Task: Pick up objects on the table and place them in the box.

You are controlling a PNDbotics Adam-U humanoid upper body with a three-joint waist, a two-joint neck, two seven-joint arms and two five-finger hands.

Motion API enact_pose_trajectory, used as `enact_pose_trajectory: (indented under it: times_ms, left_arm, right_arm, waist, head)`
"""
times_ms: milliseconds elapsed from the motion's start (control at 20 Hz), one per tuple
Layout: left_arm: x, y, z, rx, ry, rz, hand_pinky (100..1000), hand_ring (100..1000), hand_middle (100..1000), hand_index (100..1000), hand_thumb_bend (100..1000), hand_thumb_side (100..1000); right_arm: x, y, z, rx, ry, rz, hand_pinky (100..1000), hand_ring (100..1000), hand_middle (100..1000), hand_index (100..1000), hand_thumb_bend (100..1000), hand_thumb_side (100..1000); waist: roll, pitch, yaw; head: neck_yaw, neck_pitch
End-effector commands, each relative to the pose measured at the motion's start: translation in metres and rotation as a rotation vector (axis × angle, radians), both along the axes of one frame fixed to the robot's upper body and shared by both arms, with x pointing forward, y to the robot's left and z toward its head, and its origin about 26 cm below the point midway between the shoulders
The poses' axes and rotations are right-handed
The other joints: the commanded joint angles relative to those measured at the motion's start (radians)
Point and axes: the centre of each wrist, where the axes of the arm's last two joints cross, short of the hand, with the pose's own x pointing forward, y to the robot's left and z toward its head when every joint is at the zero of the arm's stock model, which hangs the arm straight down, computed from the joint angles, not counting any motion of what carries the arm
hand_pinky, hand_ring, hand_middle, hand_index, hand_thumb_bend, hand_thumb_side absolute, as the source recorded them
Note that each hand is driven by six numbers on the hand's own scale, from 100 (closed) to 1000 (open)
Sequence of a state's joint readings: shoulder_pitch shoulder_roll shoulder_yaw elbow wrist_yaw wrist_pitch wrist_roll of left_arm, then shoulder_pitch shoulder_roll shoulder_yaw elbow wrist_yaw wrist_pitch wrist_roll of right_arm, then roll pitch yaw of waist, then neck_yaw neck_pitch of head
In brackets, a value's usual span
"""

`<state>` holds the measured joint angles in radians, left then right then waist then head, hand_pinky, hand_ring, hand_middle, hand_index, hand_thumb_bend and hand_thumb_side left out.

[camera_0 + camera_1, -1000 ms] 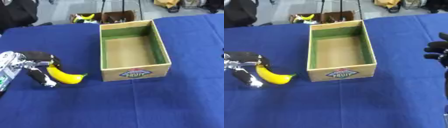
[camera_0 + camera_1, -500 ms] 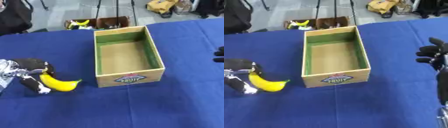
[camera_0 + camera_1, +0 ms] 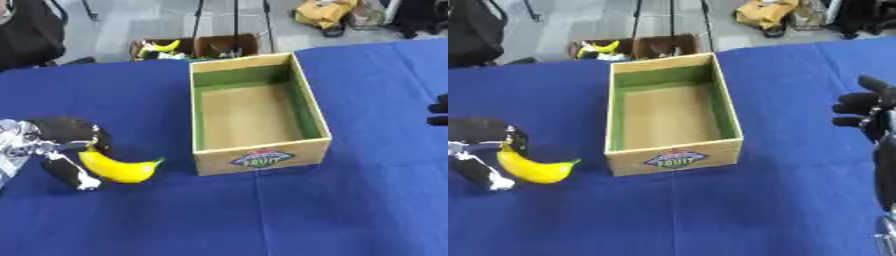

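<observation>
A yellow banana (image 3: 120, 168) lies on the blue tablecloth at the left, with its tip pointing toward the box. My left hand (image 3: 63, 145) is partly open at its left end, dark fingers above it and the thumb below. The cardboard fruit box (image 3: 260, 159) stands open in the middle, brown floor and green inner walls, with nothing inside. My right hand (image 3: 869, 111) hangs at the right edge, away from the box, fingers loosely curled and holding nothing.
Beyond the table's far edge a small carton (image 3: 171, 48) on the floor holds another banana and dark items. A black bag (image 3: 31, 32) sits at the far left and a yellow bag (image 3: 322, 11) at the far right.
The camera has tilted, shifting the whole picture. My left hand is still partly open at the banana on the cloth beside the box. The right hand stays at the right edge.
</observation>
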<state>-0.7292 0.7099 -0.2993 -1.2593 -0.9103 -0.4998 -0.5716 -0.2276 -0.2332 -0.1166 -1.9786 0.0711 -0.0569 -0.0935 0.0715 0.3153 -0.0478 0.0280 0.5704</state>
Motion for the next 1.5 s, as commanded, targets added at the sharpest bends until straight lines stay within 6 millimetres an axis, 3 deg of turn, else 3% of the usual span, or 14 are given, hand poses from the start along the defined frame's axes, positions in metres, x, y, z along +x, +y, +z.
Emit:
enact_pose_trajectory:
  times_ms: [50, 600, 1150, 1500]
  left_arm:
    - [-0.0023, 0.0083, 0.0141, 0.03, -0.056, 0.002, 464, 688, 608, 705, 396, 664]
    - [-0.0015, 0.0078, 0.0103, 0.038, -0.063, -0.016, 422, 650, 578, 678, 357, 624]
    - [-0.0013, 0.0086, 0.012, 0.005, -0.092, -0.01, 388, 620, 565, 655, 113, 614]
    - [-0.0034, 0.0087, 0.0188, 0.001, -0.127, -0.004, 372, 607, 550, 638, 100, 594]
  right_arm:
    - [-0.0008, -0.0019, 0.0055, -0.01, -0.019, 0.002, 627, 674, 634, 859, 100, 1000]
    - [-0.0007, -0.002, 0.0053, -0.007, -0.02, 0.0, 627, 674, 634, 859, 100, 1000]
    - [-0.001, -0.0025, 0.0042, -0.007, -0.016, -0.003, 628, 675, 634, 859, 100, 1000]
    - [-0.0012, -0.0032, 0.0035, -0.008, -0.013, -0.006, 629, 675, 634, 860, 100, 1000]
  waist:
    - [-0.003, -0.015, 0.003]
    - [-0.005, -0.018, 0.002]
    - [-0.003, -0.021, 0.001]
    - [0.0, -0.023, 0.001]
  head:
    - [0.001, -0.007]
    - [0.003, -0.009]
    - [0.007, -0.007]
    - [0.006, -0.006]
